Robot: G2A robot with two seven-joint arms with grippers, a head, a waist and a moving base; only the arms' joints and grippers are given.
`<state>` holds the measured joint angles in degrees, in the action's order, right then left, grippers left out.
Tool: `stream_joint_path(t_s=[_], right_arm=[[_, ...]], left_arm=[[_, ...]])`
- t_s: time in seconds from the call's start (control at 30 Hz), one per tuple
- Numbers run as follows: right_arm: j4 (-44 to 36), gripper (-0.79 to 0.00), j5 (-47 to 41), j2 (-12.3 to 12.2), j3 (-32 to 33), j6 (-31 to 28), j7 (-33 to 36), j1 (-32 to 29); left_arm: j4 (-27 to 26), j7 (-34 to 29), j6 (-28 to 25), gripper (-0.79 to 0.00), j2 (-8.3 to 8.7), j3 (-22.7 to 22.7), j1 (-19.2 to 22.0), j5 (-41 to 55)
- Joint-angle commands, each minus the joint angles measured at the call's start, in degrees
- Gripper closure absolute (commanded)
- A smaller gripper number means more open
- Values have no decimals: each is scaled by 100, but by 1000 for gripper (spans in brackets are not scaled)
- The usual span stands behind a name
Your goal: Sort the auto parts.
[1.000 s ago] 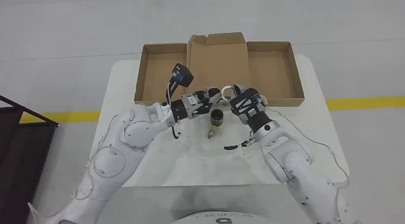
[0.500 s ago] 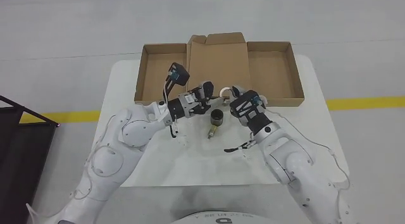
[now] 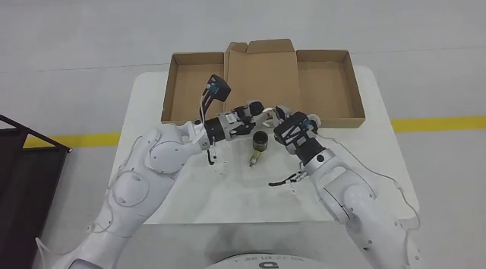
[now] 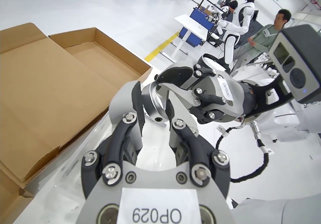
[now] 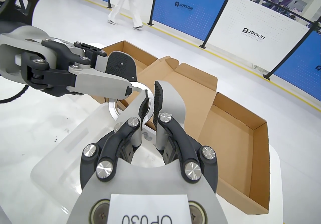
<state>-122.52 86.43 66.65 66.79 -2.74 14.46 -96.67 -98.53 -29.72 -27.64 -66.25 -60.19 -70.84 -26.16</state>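
Right wrist view: metal ring (image 5: pixel 140 86) pinched in the right tool (image 5: pixel 151 88).

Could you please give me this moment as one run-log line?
right tool: shut on metal ring | left tool: at same ring | place: over table, near cardboard box

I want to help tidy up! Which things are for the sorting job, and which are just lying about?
For the job: metal ring gripped by the right pincer, left pincer at it too; dark round part; small part beside it; cardboard box.
Just lying about: white table; yellow floor line.
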Motion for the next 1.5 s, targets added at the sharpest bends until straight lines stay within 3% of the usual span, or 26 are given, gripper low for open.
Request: stream_joint_path(t_s=[0.0,0.3,0.5,0.6,0.63,0.67,0.7,0.93,1.2,1.3,1.47], right_arm=[[-9,0,17,2,7,-4,-22,-24],[-54,0,82,7,32,-57,-99,-113],[-84,0,92,7,68,-102,-165,-178],[-101,0,55,8,94,-138,-216,-208],[-104,-77,19,7,107,-169,-245,-218],[-108,-462,-22,6,127,-198,-273,-226],[-110,-779,-61,5,151,-228,-301,-238],[-162,-785,-402,-8,427,-282,-679,-408],[-200,-785,-601,-27,713,-383,-993,-609],[-209,-785,-584,-27,734,-379,-1008,-626],[-208,-760,-491,-19,719,-313,-982,-624]], left_arm=[[5,-13,-8,-200,-2,15,12,15],[20,-20,-27,-172,-10,69,45,52],[29,-14,-25,0,-13,94,60,43],[15,-11,-23,0,-11,94,60,18],[6,-11,-13,0,-8,87,59,-33],[-9,0,2,0,-5,79,55,-100],[-25,21,14,0,-4,77,41,-140],[-109,147,201,0,44,-166,-60,-524],[-272,283,495,0,254,-1493,-349,-1153],[144,439,953,0,293,-1787,-286,-1865],[1031,258,1677,0,244,-1425,197,-2848]])
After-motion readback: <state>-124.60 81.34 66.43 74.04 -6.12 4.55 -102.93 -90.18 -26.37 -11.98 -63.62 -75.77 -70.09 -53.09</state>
